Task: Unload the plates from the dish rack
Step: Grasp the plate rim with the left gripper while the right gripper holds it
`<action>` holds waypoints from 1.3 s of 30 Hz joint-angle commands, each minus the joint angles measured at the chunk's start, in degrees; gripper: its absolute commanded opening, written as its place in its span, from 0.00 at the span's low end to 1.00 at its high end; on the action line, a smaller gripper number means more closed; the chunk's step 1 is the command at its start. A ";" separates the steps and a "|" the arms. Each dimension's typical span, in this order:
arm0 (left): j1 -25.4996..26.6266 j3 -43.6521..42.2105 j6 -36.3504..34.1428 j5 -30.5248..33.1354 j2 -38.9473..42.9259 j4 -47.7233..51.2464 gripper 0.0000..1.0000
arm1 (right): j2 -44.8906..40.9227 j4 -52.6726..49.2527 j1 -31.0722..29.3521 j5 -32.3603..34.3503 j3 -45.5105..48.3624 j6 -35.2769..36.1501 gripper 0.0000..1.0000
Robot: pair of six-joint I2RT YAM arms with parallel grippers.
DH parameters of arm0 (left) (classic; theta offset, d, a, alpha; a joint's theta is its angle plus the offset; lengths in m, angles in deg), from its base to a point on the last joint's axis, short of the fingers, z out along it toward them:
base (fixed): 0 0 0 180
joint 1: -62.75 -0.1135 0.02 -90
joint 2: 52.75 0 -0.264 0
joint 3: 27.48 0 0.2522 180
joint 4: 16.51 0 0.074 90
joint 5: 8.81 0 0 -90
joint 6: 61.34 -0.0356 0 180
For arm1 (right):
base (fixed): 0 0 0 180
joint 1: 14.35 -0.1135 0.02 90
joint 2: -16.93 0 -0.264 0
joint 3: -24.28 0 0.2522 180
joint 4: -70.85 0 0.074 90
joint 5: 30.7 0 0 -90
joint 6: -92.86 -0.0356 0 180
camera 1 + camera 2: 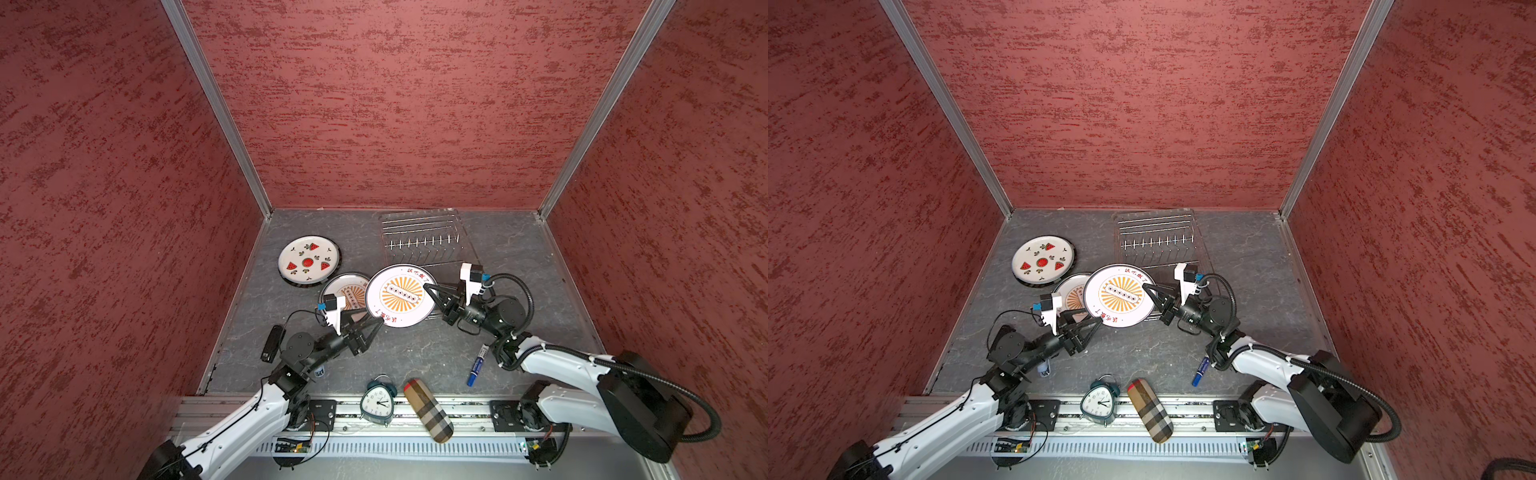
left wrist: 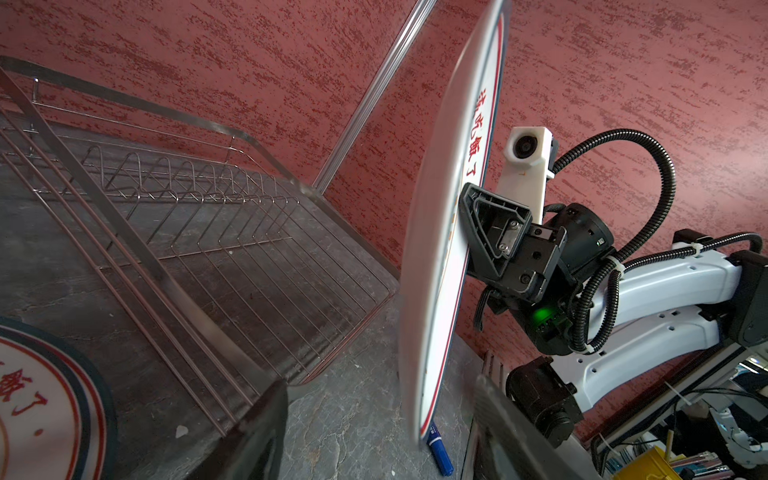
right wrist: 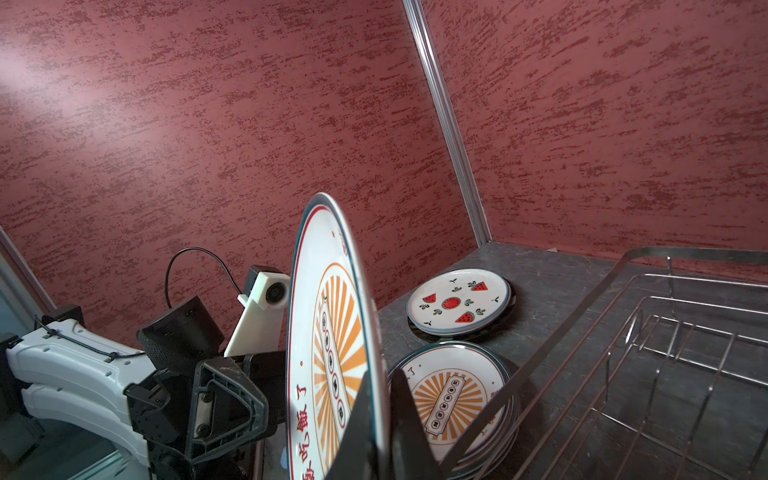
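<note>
My right gripper point(image 1: 429, 287) is clamped hard on the right edge of the sunburst plate point(image 1: 401, 296). In the right wrist view my fingers point(image 3: 409, 424) pinch that rim from both faces. The plate hangs mid-frame in both top views, printed face up to the camera. It is just below the dish rack point(image 1: 424, 243) and overlaps the rack's lower edge.

My left gripper point(image 1: 376, 325) is at the plate's lower-left rim with its jaws apart. In the left wrist view its blurred fingers point(image 2: 257, 436) straddle the rim with a gap on either side, and I see no contact.

Left of the held plate, a second sunburst plate point(image 1: 347, 291) lies on top of a stack of plates on the grey table point(image 1: 415, 353). Up-left of that, the watermelon plate point(image 1: 308, 262) rests on a dark-rimmed plate point(image 1: 303, 285). An alarm clock point(image 1: 377, 401) and a plaid case point(image 1: 428, 409) lie at the table's bottom edge.
</note>
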 commanded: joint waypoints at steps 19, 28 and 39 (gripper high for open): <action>1.53 2.31 0.78 2.27 -2.69 -0.29 0.10 | 2.59 2.18 -3.50 5.02 -2.65 5.85 0.00; 1.71 2.30 1.46 2.54 -2.35 0.00 0.00 | 2.67 0.58 -4.38 5.41 -3.59 7.21 0.02; 1.71 1.20 2.54 3.85 2.83 2.38 0.00 | 4.16 2.24 -4.56 6.06 -3.83 6.75 0.77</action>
